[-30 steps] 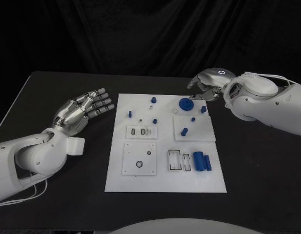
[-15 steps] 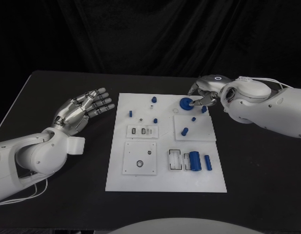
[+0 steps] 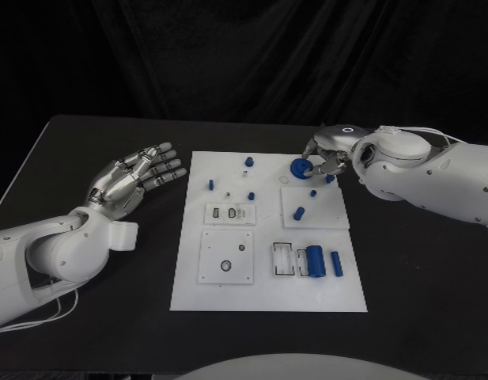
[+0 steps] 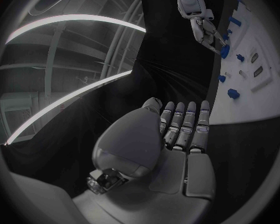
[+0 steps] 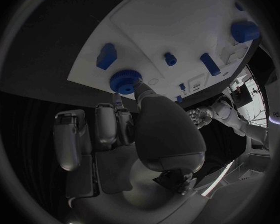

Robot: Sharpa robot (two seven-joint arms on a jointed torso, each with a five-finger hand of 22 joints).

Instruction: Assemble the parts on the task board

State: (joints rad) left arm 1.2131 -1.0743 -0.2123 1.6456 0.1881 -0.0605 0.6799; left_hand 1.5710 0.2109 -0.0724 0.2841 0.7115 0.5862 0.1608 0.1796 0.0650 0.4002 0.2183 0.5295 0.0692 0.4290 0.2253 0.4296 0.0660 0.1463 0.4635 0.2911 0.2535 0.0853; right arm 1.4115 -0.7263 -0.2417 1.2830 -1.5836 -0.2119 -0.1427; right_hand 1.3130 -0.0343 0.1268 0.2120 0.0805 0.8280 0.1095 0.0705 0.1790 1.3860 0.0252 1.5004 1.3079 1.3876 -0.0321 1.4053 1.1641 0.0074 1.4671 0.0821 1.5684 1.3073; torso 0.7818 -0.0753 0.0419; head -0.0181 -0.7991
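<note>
Blue gear (image 5: 123,80) (partly hidden) under right hand (image 3: 331,150) fingertips.

Black table (image 3: 426,269); dark curtain (image 3: 244,55) hangs behind it, in folds.

The task board (image 3: 269,293) lies on the table (image 3: 73,150) between the two hands. The right hand (image 3: 331,150) is at the board's far right corner, fingertips against the round gear (image 3: 300,167) standing there. Just beside that hand, nearer the robot, stand small pegs (image 3: 300,212) on a raised plate. Well nearer still lie two cylinders (image 3: 315,260) side by side. The left hand (image 3: 138,176) hovers off the board's left edge, fingers apart, pegs (image 3: 210,185) just beyond its fingertips.
</note>
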